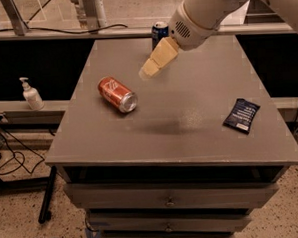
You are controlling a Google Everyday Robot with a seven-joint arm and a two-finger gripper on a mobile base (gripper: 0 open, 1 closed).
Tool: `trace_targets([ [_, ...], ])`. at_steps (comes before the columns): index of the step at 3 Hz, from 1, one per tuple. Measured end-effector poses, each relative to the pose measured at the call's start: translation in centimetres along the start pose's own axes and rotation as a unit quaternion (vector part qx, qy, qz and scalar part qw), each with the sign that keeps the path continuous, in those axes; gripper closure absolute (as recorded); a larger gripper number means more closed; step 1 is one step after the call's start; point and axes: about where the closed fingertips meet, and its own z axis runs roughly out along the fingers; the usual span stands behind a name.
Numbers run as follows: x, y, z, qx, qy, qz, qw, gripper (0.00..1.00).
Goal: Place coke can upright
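The coke can (117, 94) is red-orange with white lettering and lies on its side on the left part of the grey tabletop (190, 134), its silver end facing front right. My gripper (151, 67) hangs above the table, up and to the right of the can, not touching it. Its cream-coloured fingers (159, 58) point down-left toward the can. The white arm reaches in from the upper right.
A dark blue can (159, 32) stands upright at the back of the table, partly behind the arm. A dark blue snack packet (241, 115) lies at the right. A soap dispenser (31, 94) stands on a ledge to the left. Drawers sit below the tabletop.
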Motion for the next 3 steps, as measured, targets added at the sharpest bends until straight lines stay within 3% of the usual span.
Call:
trace_targets([
  [1, -2.7, 3.2, 2.8, -0.034, -0.011, 0.031, 0.9989, 0.00],
  [2, -6.0, 7.0, 6.6, -0.056, -0.018, 0.034, 0.9977, 0.00],
  [3, -8.4, 10.2, 10.8, -0.065, -0.017, 0.008, 0.9977, 0.00],
])
